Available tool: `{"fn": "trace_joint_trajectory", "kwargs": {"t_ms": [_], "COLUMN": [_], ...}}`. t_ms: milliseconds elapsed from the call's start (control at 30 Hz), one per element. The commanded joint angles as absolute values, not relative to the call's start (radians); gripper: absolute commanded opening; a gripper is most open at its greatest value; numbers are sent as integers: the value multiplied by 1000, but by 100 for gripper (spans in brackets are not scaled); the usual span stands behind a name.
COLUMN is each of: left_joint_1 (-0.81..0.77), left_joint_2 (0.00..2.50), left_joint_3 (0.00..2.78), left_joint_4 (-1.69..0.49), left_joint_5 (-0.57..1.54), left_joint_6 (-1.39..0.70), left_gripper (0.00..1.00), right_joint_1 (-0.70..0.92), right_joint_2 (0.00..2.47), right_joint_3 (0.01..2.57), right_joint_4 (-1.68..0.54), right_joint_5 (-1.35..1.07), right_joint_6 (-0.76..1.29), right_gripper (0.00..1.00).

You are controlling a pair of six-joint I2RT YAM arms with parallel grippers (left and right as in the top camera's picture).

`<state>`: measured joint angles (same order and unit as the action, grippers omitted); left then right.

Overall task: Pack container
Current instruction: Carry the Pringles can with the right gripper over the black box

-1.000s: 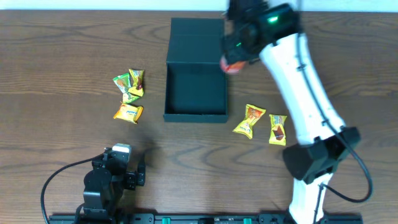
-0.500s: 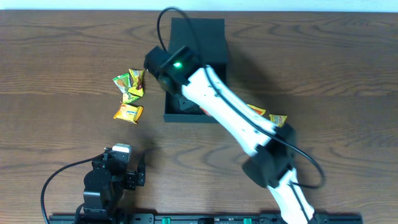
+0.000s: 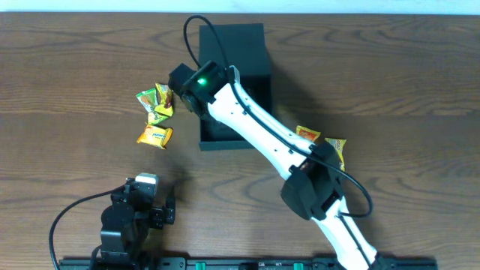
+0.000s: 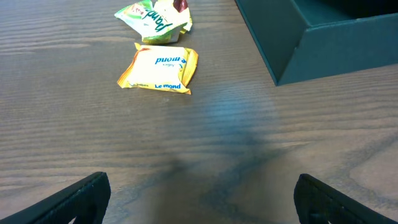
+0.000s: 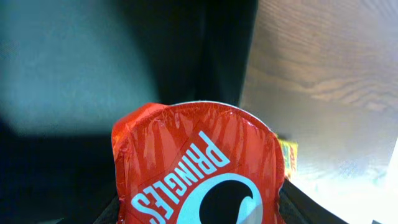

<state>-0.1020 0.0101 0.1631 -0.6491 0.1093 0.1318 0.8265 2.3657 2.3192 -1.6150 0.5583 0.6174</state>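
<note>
Wooden surface (image 3: 420, 90), open container (image 3: 247, 49) at its far middle.
Pringles can (image 5: 199, 155) clamped in right pincer (image 5: 199, 208) over container's right half; left pincer (image 4: 199, 199) spread wide, empty; snack packets (image 3: 155, 112) all outside, packing barely begun.

The overhead view is bright, even and sharp; a soft shadow lies on the table (image 3: 390, 67) right of the box (image 3: 240, 49); the left wrist view shows a pale sheen on the wood; in the right wrist view the red can (image 5: 199, 168) looms close and slightly soft; the box interior is nearly black; the lower right corner is blown white.
</note>
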Motion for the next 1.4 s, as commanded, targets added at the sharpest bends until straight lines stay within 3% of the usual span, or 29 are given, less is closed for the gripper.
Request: {"fn": "trace_joint_trajectory", "kwargs": {"t_ms": [0,367,933,1367], "left_joint_1": [-105,-105,-105,-105], "left_joint_2": [4,4,4,4], "left_joint_3": [159,159,159,159], "left_joint_4": [-650,-651,-651,-651], "left_joint_5": [123,123,123,123], "left_joint_6": [138,138,138,138], "left_gripper": [95,95,95,95], "right_joint_1": [820,823,846,858], "right_joint_2": [2389,2407,2486,2487], "right_joint_3": [2308,2307,2307,2307], "right_joint_4": [-1588,-1515,-1522,-1507], "right_joint_5": [607,623,589,446], "right_joint_6": [550,350,220,132], "right_gripper": [2,2,2,65]}}
